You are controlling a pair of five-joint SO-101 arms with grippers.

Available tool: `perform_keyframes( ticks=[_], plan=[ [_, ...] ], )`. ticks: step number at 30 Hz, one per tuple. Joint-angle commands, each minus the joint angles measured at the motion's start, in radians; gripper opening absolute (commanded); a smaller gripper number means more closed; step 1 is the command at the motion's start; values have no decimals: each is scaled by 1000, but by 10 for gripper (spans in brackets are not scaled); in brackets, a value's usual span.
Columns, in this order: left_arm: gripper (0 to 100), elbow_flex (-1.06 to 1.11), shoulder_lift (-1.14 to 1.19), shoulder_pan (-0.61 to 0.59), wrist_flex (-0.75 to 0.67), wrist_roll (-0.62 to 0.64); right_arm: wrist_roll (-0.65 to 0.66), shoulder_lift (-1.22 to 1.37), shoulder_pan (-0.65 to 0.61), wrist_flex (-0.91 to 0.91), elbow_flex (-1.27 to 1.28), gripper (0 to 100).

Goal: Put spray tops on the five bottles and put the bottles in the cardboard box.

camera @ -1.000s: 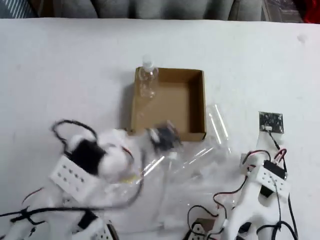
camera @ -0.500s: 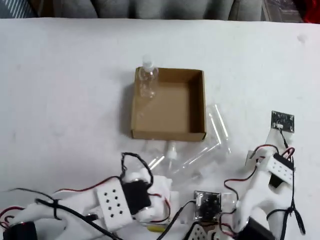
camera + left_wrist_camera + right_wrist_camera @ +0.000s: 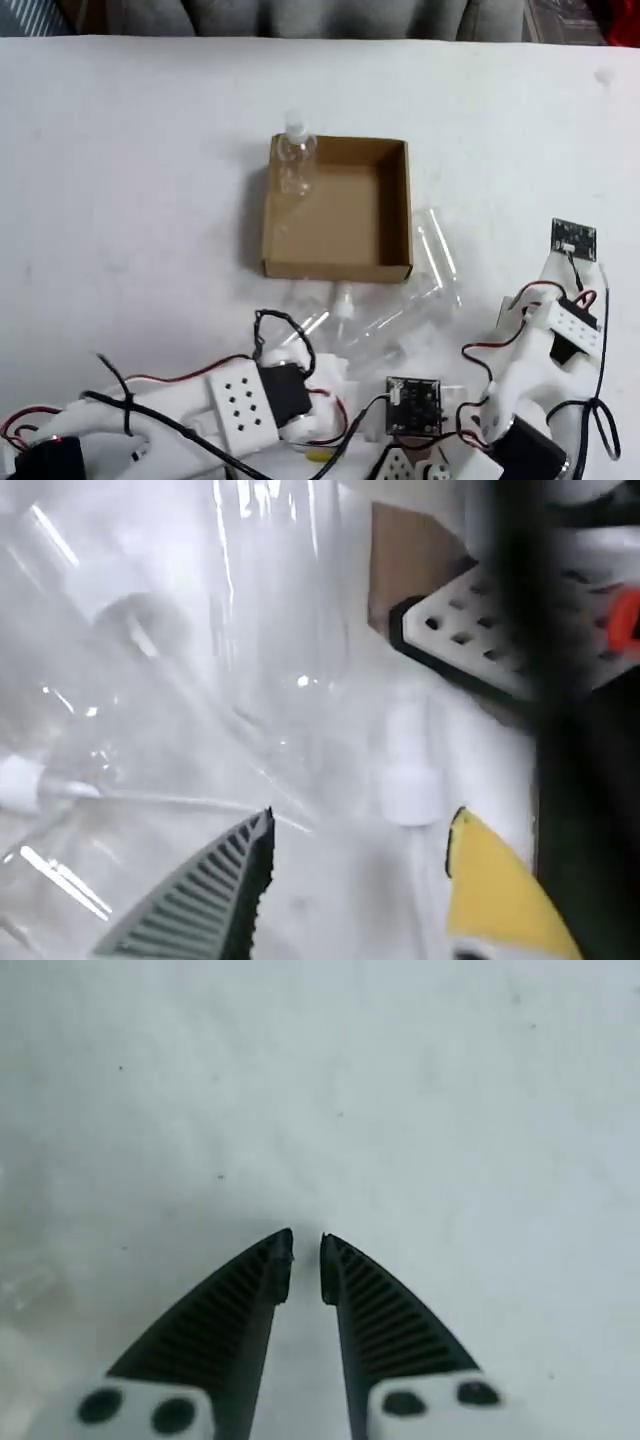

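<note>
A cardboard box [image 3: 336, 206] lies open in the middle of the table. One clear bottle with a white spray top [image 3: 296, 158] stands in its back left corner. Several clear bottles [image 3: 400, 312] lie in a loose pile in front of the box, one of them with a white spray top [image 3: 344, 300]. My left gripper [image 3: 360, 822] is open, low among the lying bottles [image 3: 270, 610]. A white spray top [image 3: 410, 780] lies just beyond its fingertips. My right gripper [image 3: 305, 1252] is shut with nothing in it, over bare white table to the right of the pile.
The left arm [image 3: 240, 405] lies along the near edge. The right arm [image 3: 545, 345] stands at the near right. A small circuit board [image 3: 573, 238] sits at the right. The table's back half and left side are bare white.
The left arm has swung back from the box's front edge to the near edge of the table. The right arm has shifted a little to the right.
</note>
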Motion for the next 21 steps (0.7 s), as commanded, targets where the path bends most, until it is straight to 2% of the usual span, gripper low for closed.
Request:
perform_keyframes(
  ticks=[1, 7, 13, 16, 21],
  plan=[
    [261, -11, -101, -24, 14, 9, -18, 2, 5, -8, -48, 28],
    [264, 0, -314, -114, 83, 9, -72, 8, 81, -28, -57, 28],
    [264, 51, -415, -194, 66, 8, -71, 10, 111, -30, -77, 28],
    [264, 80, -415, -147, 64, 3, -69, 10, 171, -38, -110, 28],
    [264, 124, -415, 7, 64, 3, -69, 19, 300, -61, -219, 28]
  ],
)
